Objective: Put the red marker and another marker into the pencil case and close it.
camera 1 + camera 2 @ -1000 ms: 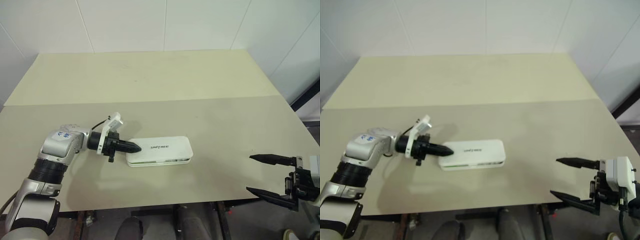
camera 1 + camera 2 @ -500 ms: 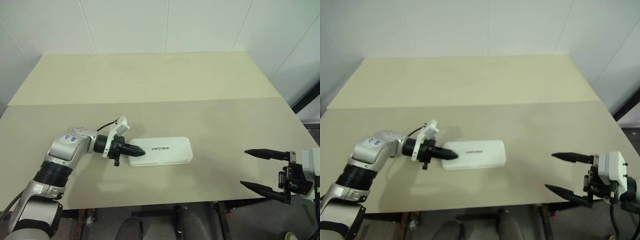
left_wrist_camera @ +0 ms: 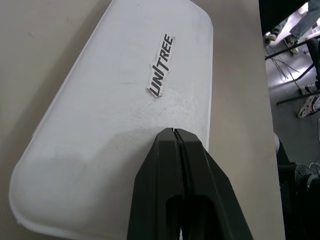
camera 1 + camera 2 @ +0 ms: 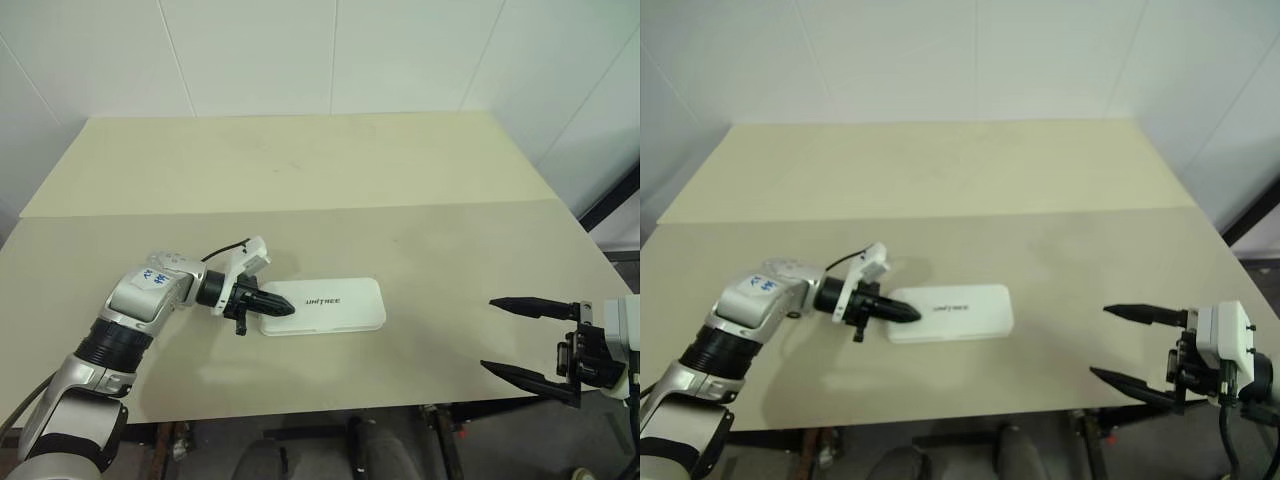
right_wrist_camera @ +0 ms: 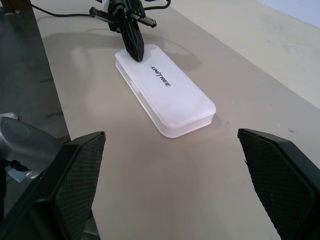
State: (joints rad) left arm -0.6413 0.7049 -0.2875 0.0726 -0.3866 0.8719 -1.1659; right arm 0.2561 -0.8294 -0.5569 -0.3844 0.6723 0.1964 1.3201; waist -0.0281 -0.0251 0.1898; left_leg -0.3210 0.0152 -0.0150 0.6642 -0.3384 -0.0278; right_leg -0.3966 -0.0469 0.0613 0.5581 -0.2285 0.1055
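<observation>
The left gripper (image 4: 281,309), jaws fully closed and holding nothing, is pressing down on the near end of the closed pencil case (image 4: 325,305); its long axis is running straight ahead of them across the bench (image 4: 440,260). The right gripper (image 4: 520,336), jaws spread wide and empty, is hanging well apart.

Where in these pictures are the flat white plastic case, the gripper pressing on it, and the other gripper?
Flat white plastic pencil case (image 4: 330,305), left eye view, middle of its closed lid.
Left gripper (image 4: 283,307), left eye view, tip of its shut black fingers.
Right gripper (image 4: 1108,343), right eye view, gap between its open fingertips.
</observation>
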